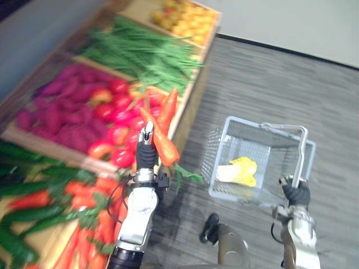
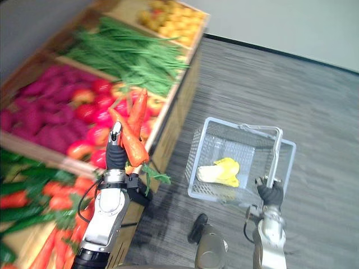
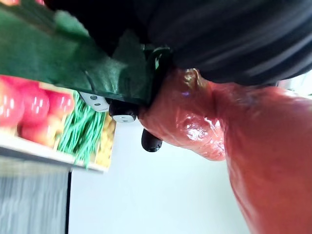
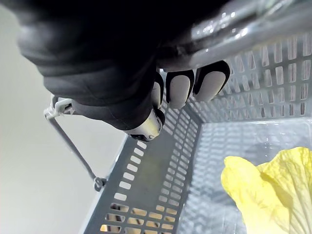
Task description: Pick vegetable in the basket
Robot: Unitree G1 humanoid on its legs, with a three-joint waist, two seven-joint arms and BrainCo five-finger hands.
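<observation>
I see left hand [image 1: 146,152] fingers clamped on orange carrots with green tops [image 1: 166,144]. At its 3 o'clock, right hand [image 1: 295,194] fingers curl round the metal handle [image 1: 302,151] of the grey mesh plastic basket [image 1: 220,147], yellow leafy cabbage [image 1: 241,171] inside.

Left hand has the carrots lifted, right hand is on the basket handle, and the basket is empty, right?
Not empty: the basket holds a yellow leafy cabbage, as the left eye view shows. The left hand does hold carrots, the right hand the handle.

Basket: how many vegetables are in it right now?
1: a yellow leafy cabbage lies in the grey basket, whose handle the right hand grips. The left hand holds carrots outside it. The walls may hide more.
</observation>
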